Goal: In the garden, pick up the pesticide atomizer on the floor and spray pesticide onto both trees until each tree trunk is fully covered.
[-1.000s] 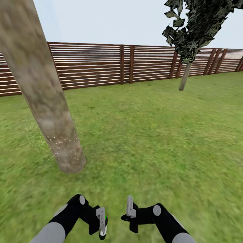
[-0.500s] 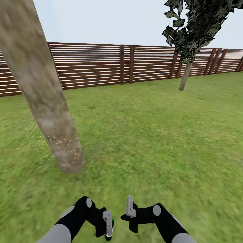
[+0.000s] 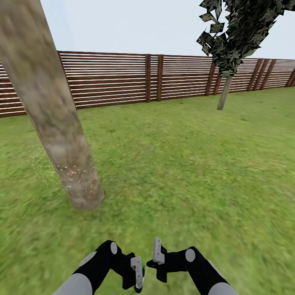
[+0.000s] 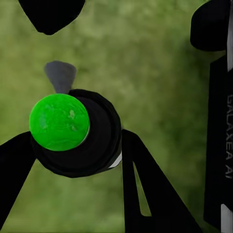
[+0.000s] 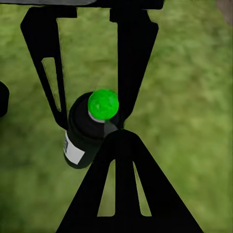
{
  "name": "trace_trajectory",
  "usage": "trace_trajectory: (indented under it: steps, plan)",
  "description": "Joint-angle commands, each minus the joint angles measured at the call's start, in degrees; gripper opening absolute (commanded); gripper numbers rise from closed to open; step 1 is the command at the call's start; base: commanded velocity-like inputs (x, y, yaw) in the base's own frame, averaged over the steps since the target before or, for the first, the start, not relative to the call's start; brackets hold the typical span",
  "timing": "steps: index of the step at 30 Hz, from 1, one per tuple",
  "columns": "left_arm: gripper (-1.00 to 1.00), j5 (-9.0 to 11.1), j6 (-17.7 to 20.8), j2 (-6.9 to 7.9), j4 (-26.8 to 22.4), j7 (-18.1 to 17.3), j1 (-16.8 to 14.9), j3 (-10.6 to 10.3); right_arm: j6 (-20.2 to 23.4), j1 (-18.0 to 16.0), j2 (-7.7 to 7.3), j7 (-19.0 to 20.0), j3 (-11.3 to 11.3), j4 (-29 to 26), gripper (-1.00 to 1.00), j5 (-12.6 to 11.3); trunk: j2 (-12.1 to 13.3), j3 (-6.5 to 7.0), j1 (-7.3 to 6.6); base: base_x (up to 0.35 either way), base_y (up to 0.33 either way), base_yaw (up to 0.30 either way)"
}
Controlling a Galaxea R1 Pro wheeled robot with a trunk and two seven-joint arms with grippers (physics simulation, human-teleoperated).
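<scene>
Left claw (image 4: 73,160) round atomizer (image 4: 80,141); beside it, apparently "GALAXEA AI".

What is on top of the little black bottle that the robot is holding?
A round bright green cap sits on top of the pesticide atomizer, which the left gripper grips. A grey nozzle pokes out behind the cap. The bottle's underside is hidden.

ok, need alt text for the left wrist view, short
Looking down along the left gripper, a black atomizer with a bright green round cap sits between its two dark fingers, above blurred green grass. The other arm's black link, printed GALAXEA AI, runs along one edge.
</scene>
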Motion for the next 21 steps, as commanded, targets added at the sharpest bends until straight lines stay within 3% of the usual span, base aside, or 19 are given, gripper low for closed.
trace_trajectory:
  steps: [1, 8, 12, 21]
  plan:
    - [-1.0, -0.01, -0.01, -0.18, 0.31, -0.02, 0.0, -0.02, 0.0, 0.0, 0.0, 0.0, 0.0, -0.01, -1.0, 0.0, 0.0, 0.0, 0.0, 0.0, 0.0, 0.0]
    - [-1.0, -0.02, -0.06, -0.76, 0.64, -0.03, -0.08, -0.03, 0.0, 0.0, 0.0, 0.0, 0.0, -0.01, -1.0, 0.0, 0.0, 0.0, 0.0, 0.0, 0.0, 0.0]
    - [-1.0, 2.63, -0.19, -0.85, 0.58, -0.03, -0.09, -0.11, 0.0, 0.0, 0.0, 0.0, 0.0, 0.01, -1.0, 0.0, 0.0, 0.0, 0.0, 0.0, 0.0, 0.0]
    - [-1.0, 3.01, -0.23, -0.6, 0.62, 0.03, -0.09, -0.09, 0.0, 0.0, 0.0, -0.03, 0.0, 0.08, -1.0, 0.0, 0.0, 0.0, 0.0, 0.0, 0.0, 0.0]
